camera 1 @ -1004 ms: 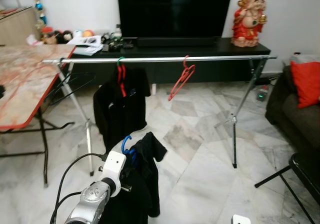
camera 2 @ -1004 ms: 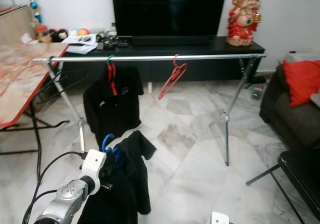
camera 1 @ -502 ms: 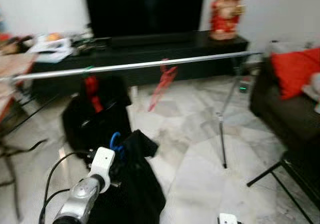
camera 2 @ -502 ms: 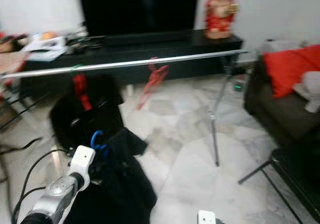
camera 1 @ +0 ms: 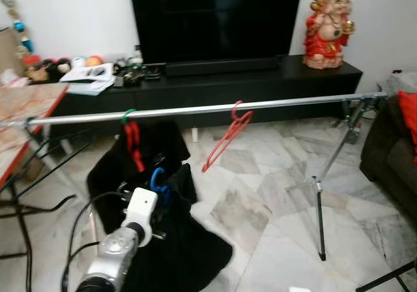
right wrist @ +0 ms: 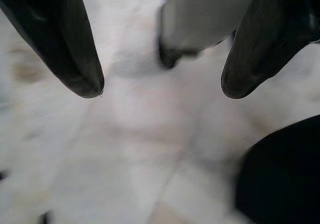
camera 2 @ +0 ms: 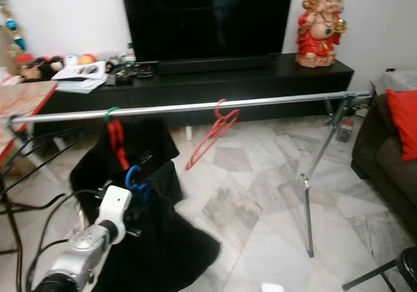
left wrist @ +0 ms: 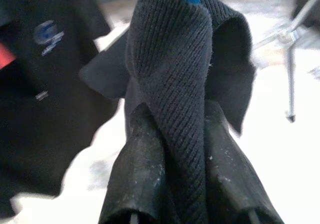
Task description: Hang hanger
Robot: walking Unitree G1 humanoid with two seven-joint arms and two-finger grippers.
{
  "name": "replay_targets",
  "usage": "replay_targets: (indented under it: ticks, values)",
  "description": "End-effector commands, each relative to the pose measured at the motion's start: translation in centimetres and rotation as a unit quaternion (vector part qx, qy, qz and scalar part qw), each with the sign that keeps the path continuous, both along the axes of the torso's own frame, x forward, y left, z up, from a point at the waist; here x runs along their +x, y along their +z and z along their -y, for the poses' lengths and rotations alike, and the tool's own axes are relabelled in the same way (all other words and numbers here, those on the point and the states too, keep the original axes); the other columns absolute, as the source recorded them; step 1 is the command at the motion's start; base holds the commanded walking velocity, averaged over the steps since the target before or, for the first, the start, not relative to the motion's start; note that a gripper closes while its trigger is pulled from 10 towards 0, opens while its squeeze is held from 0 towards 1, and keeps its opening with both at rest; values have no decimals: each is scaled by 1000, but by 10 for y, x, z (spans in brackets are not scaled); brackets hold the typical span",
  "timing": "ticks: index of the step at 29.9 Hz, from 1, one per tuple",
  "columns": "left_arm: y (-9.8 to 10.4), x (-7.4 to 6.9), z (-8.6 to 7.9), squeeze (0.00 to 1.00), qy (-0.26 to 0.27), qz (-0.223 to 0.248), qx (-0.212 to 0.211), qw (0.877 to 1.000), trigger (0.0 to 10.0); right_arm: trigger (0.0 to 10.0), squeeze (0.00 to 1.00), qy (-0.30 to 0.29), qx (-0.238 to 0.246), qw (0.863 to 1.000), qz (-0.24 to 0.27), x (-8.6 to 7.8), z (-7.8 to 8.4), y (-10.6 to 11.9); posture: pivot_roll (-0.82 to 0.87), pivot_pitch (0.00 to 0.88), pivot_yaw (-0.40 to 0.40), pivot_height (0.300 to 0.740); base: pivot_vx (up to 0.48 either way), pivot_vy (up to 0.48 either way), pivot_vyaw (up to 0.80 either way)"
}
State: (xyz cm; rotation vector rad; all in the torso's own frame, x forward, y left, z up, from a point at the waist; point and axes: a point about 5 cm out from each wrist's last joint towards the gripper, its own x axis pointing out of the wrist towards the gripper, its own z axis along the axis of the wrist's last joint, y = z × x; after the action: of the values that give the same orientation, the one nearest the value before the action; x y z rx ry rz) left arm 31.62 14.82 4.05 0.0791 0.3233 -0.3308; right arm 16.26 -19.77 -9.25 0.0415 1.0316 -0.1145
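Silver clothes rail (camera 1: 195,109) spanning the room ahead of and above the left gripper (left wrist: 175,149), on splayed tripod legs over marble floor (camera 1: 260,207). Black TV (camera 1: 215,15) and low black cabinet (camera 1: 260,83) beyond the rail; red figurine (camera 1: 328,28) on the cabinet's right end. Black shirt (camera 1: 111,168) on green hanger (camera 1: 133,145) hooked on the rail, just behind the gripper. Empty red hanger (camera 1: 225,142) further right along the rail. Left gripper raised below rail height, fingers (left wrist: 137,179) pinching the collar of a black garment (left wrist: 170,69) carried on the blue hanger (camera 1: 158,180); blue hook poking up past the fingertips. Right gripper (right wrist: 160,91) spread wide, pointing at the floor.
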Motion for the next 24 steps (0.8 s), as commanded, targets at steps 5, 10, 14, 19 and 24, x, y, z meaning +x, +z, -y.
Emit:
replay_targets:
  ticks: [5,10,14,19,24]
  values:
    - [14,9,-14,0,12,28,10,999,10000,10000,0,4,12,1000,9,8,-12,2,-10,0,14,740,480,0,0]
    - [11,6,-7,0,-24,14,4,1000,10000,10000,0,3,7,1000,8,8,-11,2,-10,0,15,740,480,0,0]
    - [8,2,-2,0,-75,0,11,997,10000,10000,0,-4,6,1000,8,8,-11,2,-5,0,12,740,427,0,0]
    - [12,4,0,0,-115,4,31,993,10000,10000,0,-6,5,1000,8,9,-12,2,-3,0,9,740,0,0,0]
    - [19,8,1,0,-137,18,48,989,10000,10000,0,-11,5,1000,11,9,-13,2,0,0,5,740,0,0,0]
